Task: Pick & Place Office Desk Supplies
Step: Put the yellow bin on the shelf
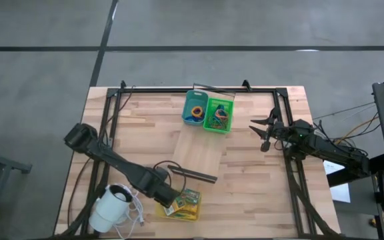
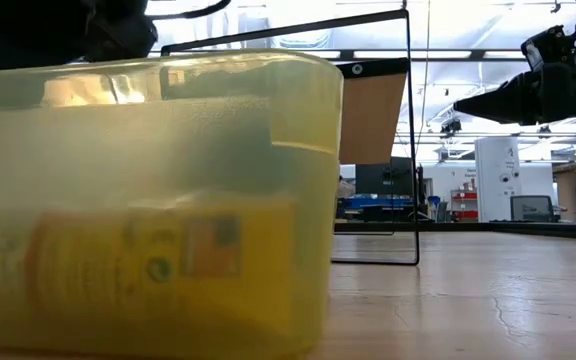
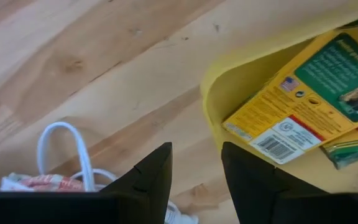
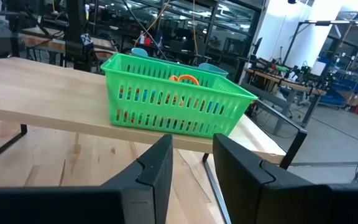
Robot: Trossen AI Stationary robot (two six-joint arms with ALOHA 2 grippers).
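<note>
Surface: pale wood (image 1: 259,193), with a long board (image 1: 202,150) raised level on legs, running toward the far edge.
Bins: green basket (image 1: 218,115) and teal bin (image 1: 195,108) sit side by side at the board's far end, touching; yellow tray (image 1: 182,205) stands near the front edge.
Supplies: orange rings and coloured bands lie in the green basket (image 4: 173,102) and teal bin; yellow-green packets (image 3: 319,99) lie in the yellow tray (image 3: 229,93).
Left fingers: left gripper (image 1: 173,200) is low at the yellow tray's edge, fingers (image 3: 151,180) apart with a narrow gap, nothing between them.
Right fingers: right gripper (image 1: 265,130) hovers to the right of the green basket, well above the surface; fingers (image 4: 154,174) slightly apart, holding nothing.
Other: white corded device (image 1: 112,207) sits just left of the left gripper.
</note>
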